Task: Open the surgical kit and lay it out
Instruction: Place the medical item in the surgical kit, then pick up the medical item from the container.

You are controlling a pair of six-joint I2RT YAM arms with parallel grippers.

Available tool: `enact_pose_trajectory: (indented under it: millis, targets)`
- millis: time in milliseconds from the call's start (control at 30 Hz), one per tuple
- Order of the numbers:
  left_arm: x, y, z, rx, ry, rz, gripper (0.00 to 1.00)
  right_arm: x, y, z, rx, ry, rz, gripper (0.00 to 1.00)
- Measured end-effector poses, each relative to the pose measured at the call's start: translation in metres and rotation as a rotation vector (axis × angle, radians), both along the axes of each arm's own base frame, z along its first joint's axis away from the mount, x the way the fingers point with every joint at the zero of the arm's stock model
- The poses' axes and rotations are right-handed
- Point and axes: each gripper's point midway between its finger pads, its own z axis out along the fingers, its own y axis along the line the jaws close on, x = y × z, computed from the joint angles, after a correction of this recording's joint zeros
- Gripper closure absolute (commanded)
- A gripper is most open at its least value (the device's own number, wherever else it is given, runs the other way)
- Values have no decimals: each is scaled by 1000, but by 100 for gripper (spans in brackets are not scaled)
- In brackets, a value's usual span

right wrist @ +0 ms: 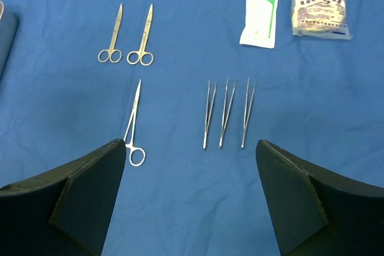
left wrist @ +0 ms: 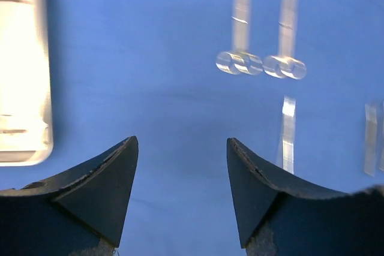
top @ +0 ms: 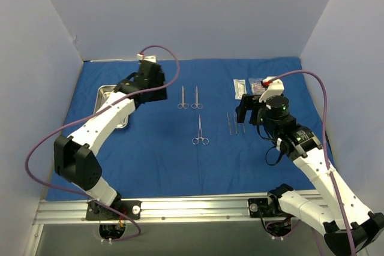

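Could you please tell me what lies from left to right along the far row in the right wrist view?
left scissors → right scissors → white packet with green print → clear packet with yellowish contents
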Motion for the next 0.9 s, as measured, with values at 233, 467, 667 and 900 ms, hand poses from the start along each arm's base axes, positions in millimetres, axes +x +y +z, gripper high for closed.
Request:
enact_pose_trajectory:
  millis: [233,467,667,900]
  targets:
    - [12,112,-20,95,57,101,38,10,9,-5,7,11,23,16]
    - [11,182,-61,166,170,166,49,16,15,-11,3,30,36,17]
    - [16,201,-108,210,277,153,52,18,18,-14,0,36,45,17]
    - [13,223,-153,214,396,155,55,20,19,-12,2,31,50,17]
